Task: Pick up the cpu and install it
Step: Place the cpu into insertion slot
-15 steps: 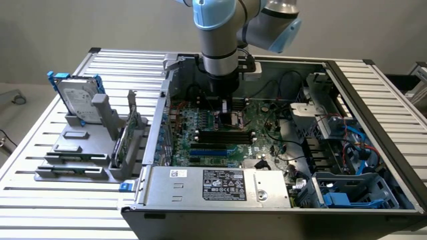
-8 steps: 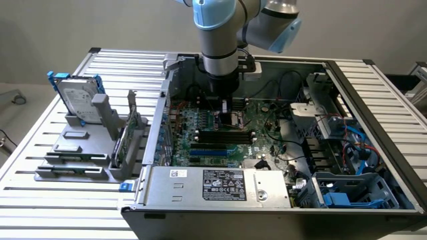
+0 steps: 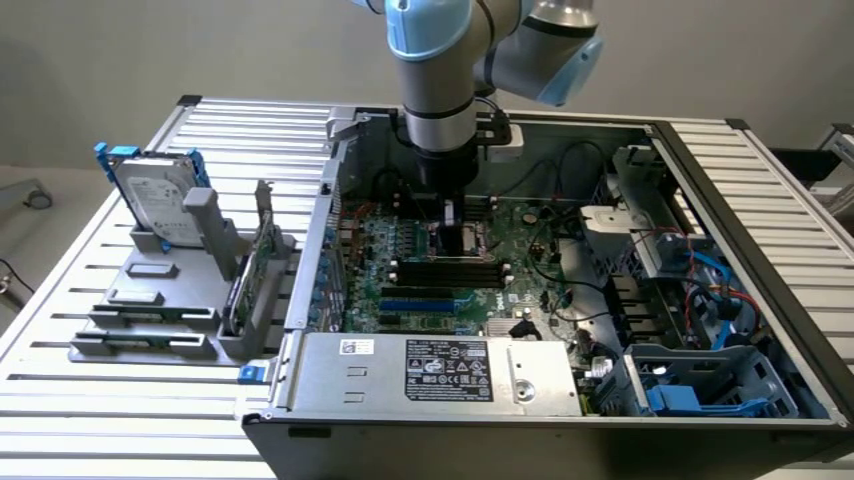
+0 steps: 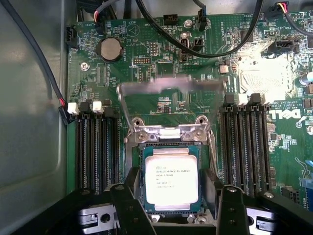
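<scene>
The cpu (image 4: 171, 178), a small square chip with a silver top and printed text, lies flat inside the dark metal-framed socket (image 4: 168, 128) on the green motherboard (image 4: 161, 63). The socket's hinged frame stands raised behind it. My gripper (image 4: 172, 198) straddles the chip. Its black fingers (image 4: 133, 193) stand on either side with a narrow gap to the chip's edges, so the jaws are open and hold nothing. In the exterior view the gripper (image 3: 454, 228) reaches straight down into the open computer case (image 3: 694, 140) over the middle of the board.
Black memory slots (image 4: 95, 152) flank the socket on both sides. Black cables (image 4: 39, 58) run along the case wall and across the board. A power supply (image 3: 441, 370) sits at the case front. On the exterior view's left, a hard drive (image 3: 158, 195) with blue brackets stands in a grey holder.
</scene>
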`<state>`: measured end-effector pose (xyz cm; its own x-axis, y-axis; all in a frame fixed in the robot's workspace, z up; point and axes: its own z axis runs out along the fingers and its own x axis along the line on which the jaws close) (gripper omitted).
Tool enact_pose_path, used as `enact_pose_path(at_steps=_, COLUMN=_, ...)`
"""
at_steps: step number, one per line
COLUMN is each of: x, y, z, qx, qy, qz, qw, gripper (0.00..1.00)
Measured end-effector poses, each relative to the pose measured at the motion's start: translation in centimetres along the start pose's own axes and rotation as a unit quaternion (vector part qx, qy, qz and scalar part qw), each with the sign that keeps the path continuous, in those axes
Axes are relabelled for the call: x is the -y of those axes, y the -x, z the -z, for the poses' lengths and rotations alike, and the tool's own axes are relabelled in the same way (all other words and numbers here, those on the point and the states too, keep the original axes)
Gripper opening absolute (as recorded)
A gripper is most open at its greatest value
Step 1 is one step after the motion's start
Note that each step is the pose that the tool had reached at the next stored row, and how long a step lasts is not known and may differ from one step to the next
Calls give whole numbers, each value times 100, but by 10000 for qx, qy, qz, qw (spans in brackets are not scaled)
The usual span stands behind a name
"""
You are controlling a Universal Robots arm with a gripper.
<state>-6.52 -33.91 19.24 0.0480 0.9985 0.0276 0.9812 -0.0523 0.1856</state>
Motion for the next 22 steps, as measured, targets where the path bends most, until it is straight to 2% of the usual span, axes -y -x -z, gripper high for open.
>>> enact_pose_path(at_steps=5, x=-11, y=-1, z=62, qx=1, qy=-1, qz=0, qw=10000, gripper=62)
enact_pose_path(at_steps=13, x=-60, y=-8, z=319, qx=1, qy=-1, qz=0, qw=10000, gripper=62)
enact_pose_path(at_steps=18, x=-82, y=-12, z=437, qx=-16, qy=-3, qz=-3, qw=10000, gripper=62)
enact_pose_path(at_steps=20, x=-85, y=-12, z=453, qx=-18, qy=-3, qz=-4, qw=10000, gripper=60)
enact_pose_path(at_steps=21, x=-86, y=-12, z=458, qx=-18, qy=-3, qz=-4, qw=10000, gripper=47)
enact_pose_path(at_steps=22, x=-87, y=-13, z=465, qx=-18, qy=-4, qz=-4, qw=10000, gripper=47)
